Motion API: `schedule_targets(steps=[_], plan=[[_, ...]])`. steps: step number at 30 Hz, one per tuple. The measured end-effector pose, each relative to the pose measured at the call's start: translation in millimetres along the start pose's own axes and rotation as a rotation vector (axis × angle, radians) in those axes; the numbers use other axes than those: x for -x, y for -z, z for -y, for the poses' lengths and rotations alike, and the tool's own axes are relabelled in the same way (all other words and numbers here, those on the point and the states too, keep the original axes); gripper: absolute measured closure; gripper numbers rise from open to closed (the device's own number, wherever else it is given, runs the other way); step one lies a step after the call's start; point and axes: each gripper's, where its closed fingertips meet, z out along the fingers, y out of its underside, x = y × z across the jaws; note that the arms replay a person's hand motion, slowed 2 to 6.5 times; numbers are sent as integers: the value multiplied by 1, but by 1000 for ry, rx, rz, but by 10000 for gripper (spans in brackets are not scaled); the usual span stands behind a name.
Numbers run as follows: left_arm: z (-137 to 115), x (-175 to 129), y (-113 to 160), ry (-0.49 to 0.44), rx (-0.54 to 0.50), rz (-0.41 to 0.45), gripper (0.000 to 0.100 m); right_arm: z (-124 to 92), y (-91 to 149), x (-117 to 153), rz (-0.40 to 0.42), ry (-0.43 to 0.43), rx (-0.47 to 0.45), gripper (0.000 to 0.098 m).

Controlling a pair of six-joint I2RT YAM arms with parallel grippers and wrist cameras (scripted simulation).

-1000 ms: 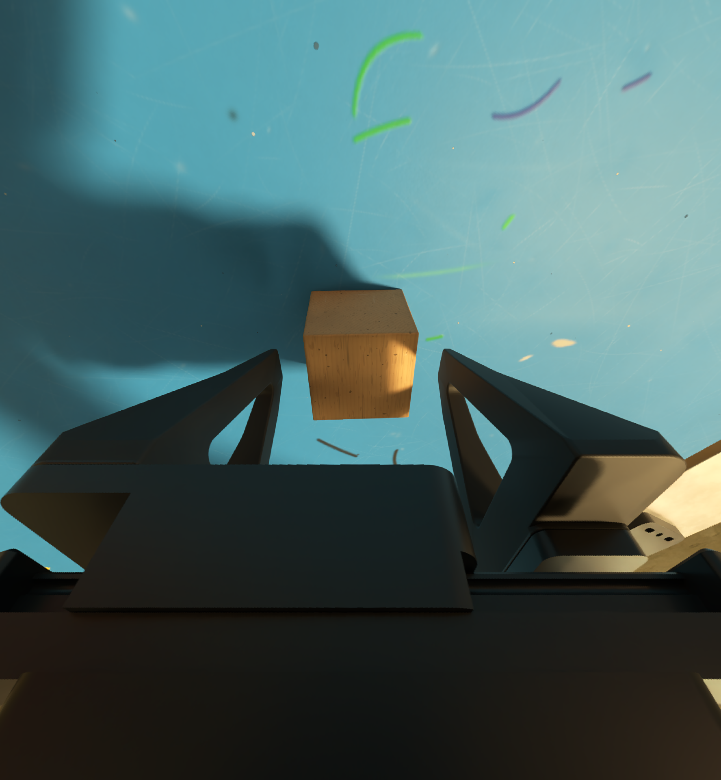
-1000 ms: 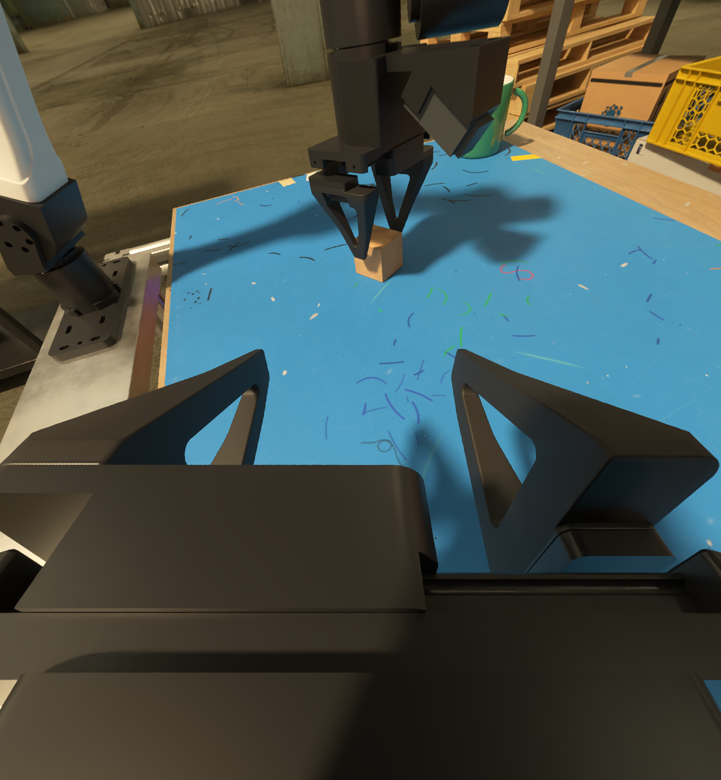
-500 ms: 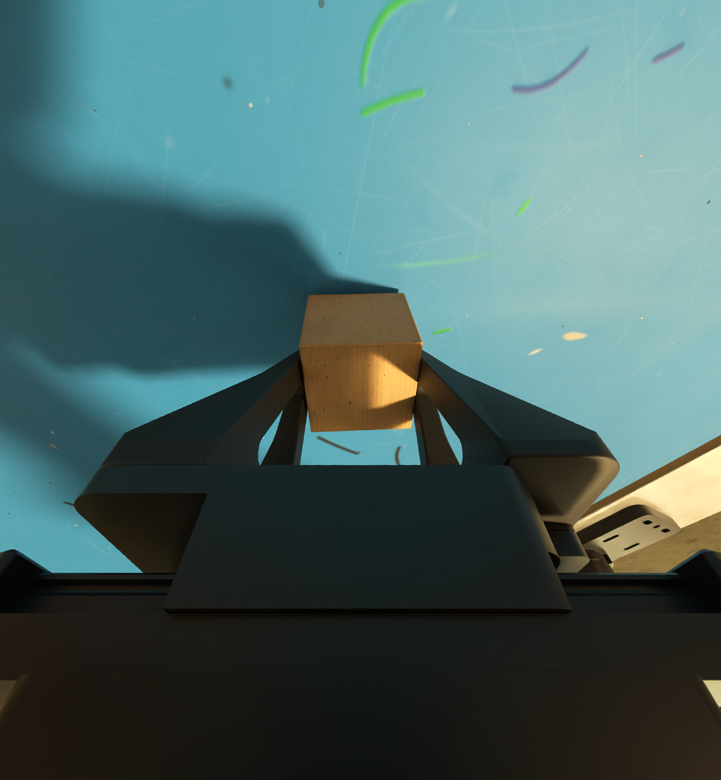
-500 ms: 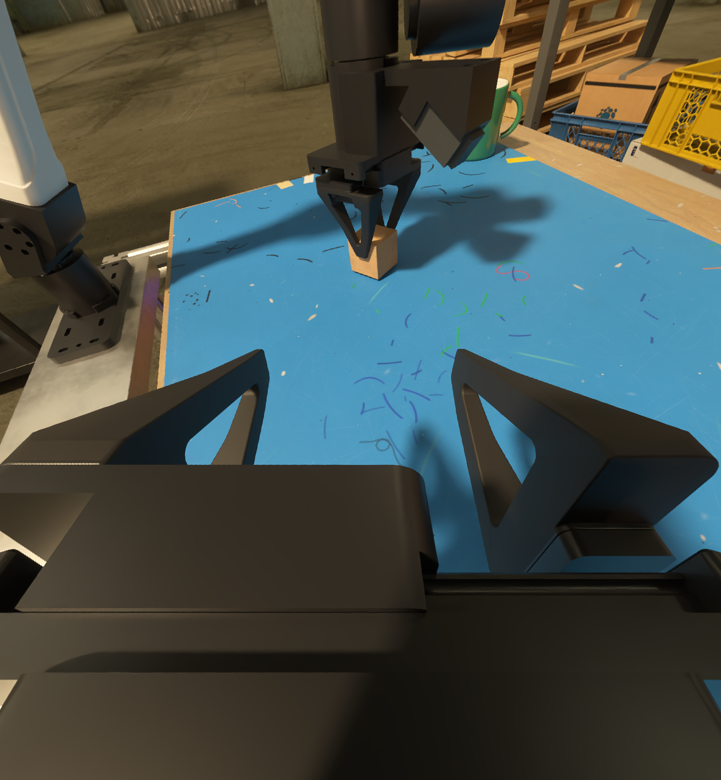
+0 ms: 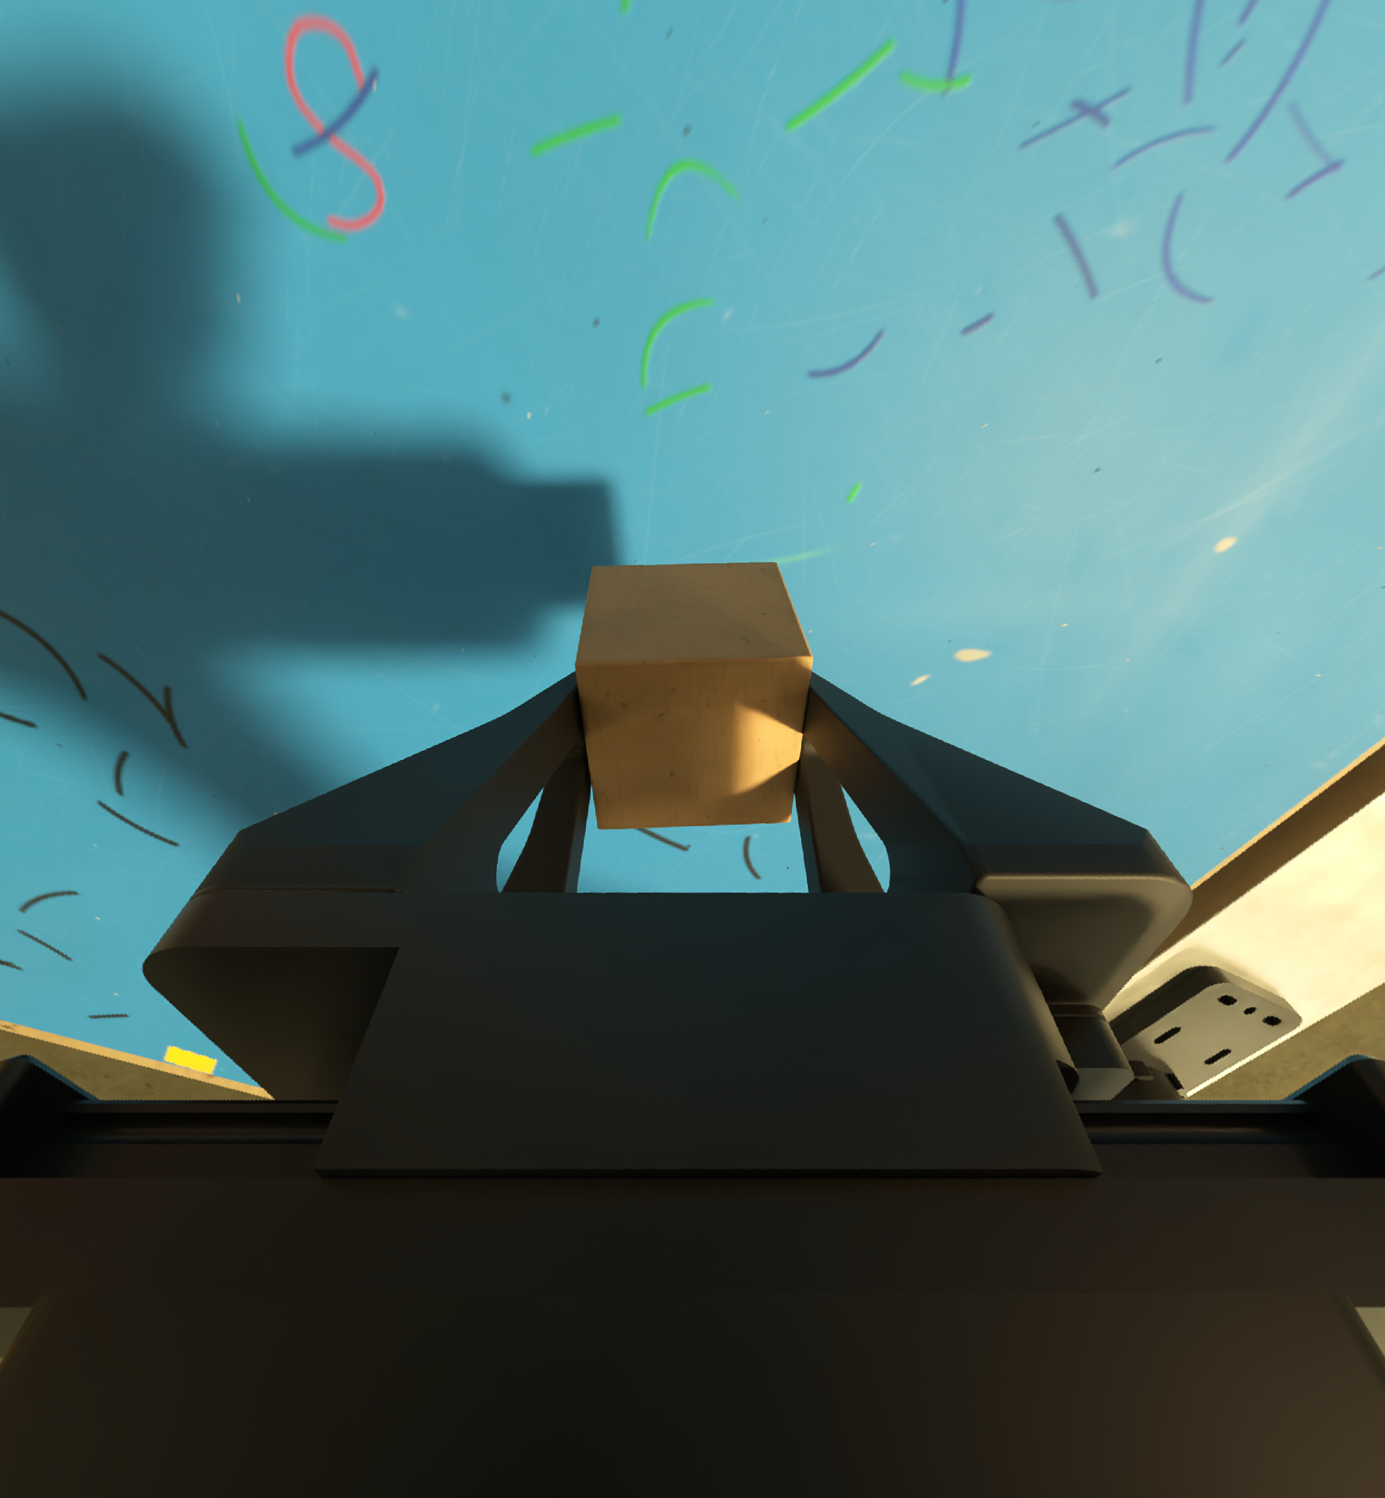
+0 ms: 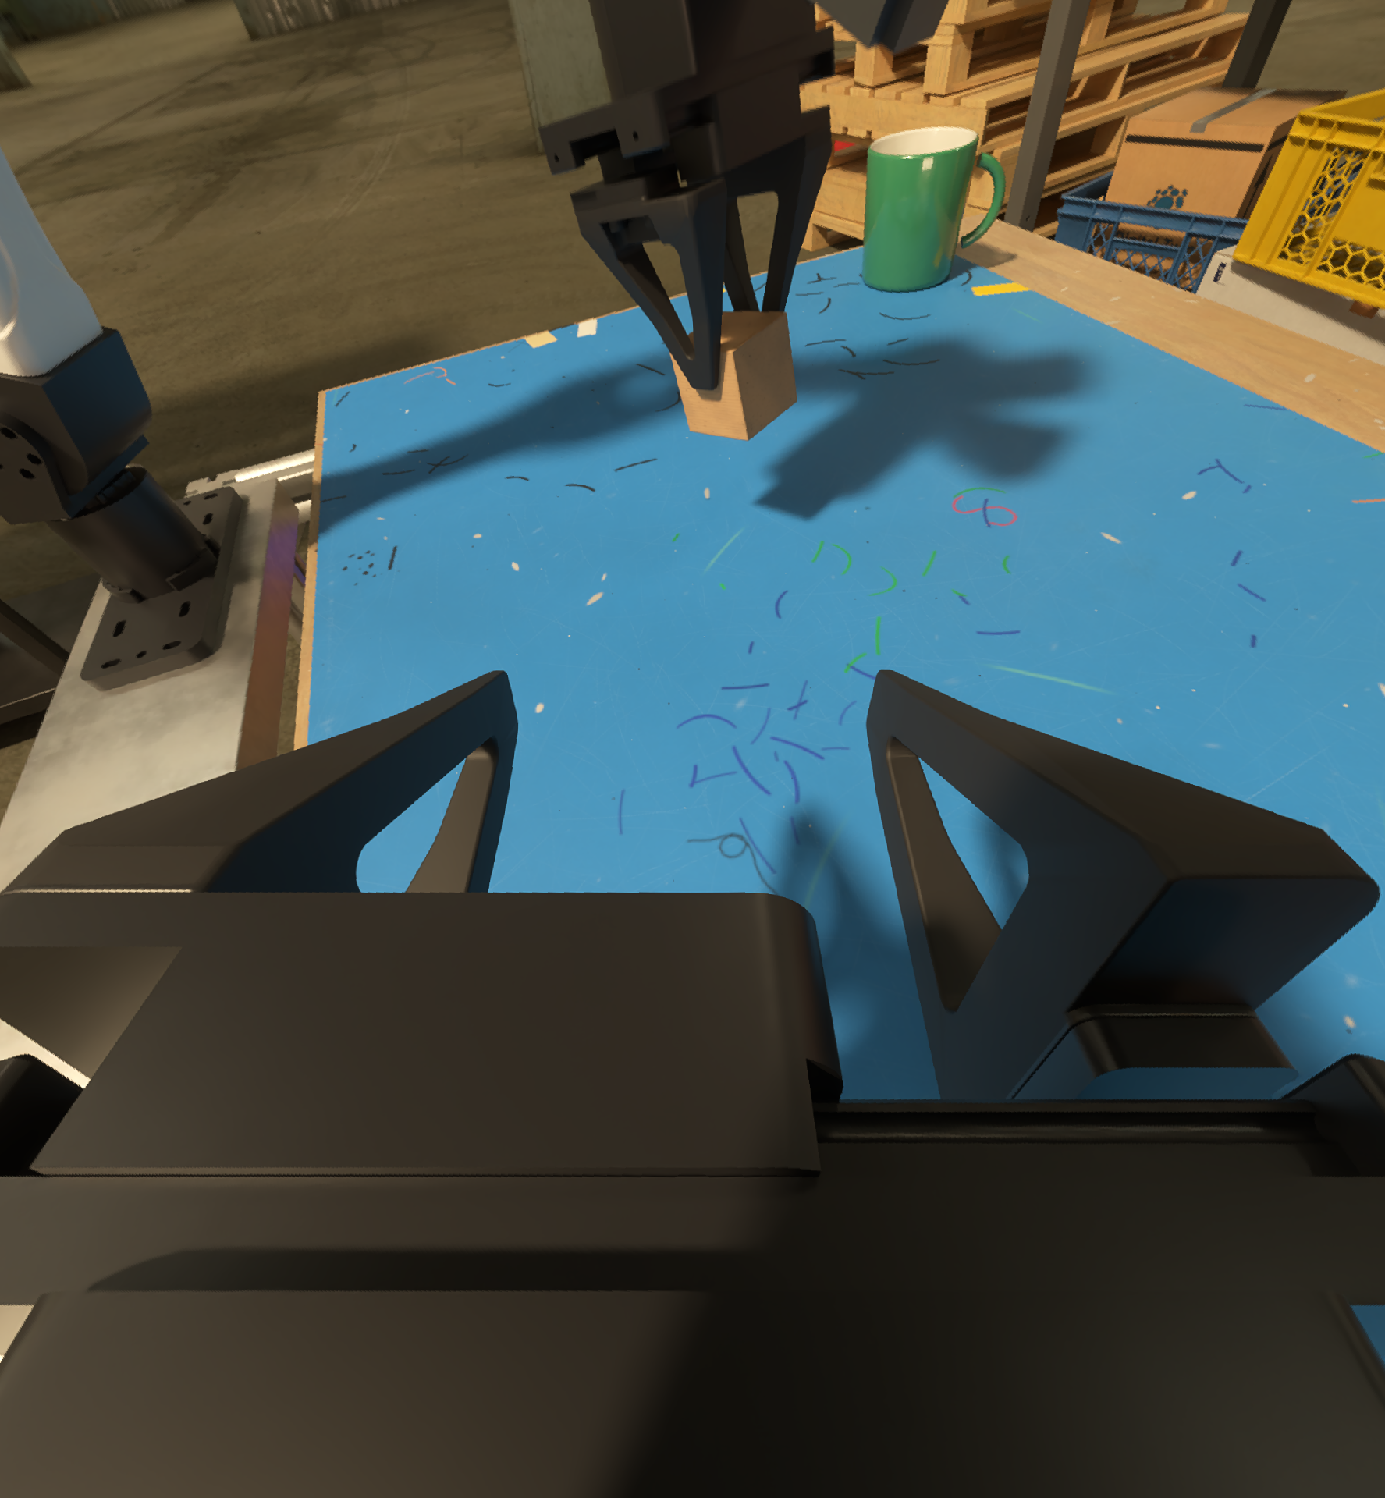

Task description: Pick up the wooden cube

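The left gripper (image 5: pixel 693 713) has its fingers (image 5: pixel 547 754) clamped on the wooden cube (image 5: pixel 693 697), above the blue bench (image 6: pixel 510 632). The right gripper (image 6: pixel 693 705) has its fingers apart, holding nothing.

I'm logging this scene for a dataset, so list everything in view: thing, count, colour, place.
wooden cube: 1, light brown, clamped in the left tool, lifted clear of the mat with its shadow below
mat: 1, blue with pen scribbles, covering the tabletop
mug: 1, green, white inside, far edge of the mat
crate: 1, yellow, back right
crate: 1, blue, beside the yellow one
cardboard box: 1, brown, behind the crates
pallets: stack, pale wood, background
left tool: 1, black, shut on the cube
right tool: 1, black, open above the near mat
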Motion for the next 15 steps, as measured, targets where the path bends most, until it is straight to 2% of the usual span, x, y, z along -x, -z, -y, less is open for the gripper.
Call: schedule_targets(steps=[7,15], plan=[[22,-20,12,-86,1,11,592,-3,-2,0,-5,4,17,240],[35,-33,9,-147,27,-8,592,0,-1,0,-5,10,13,240]])
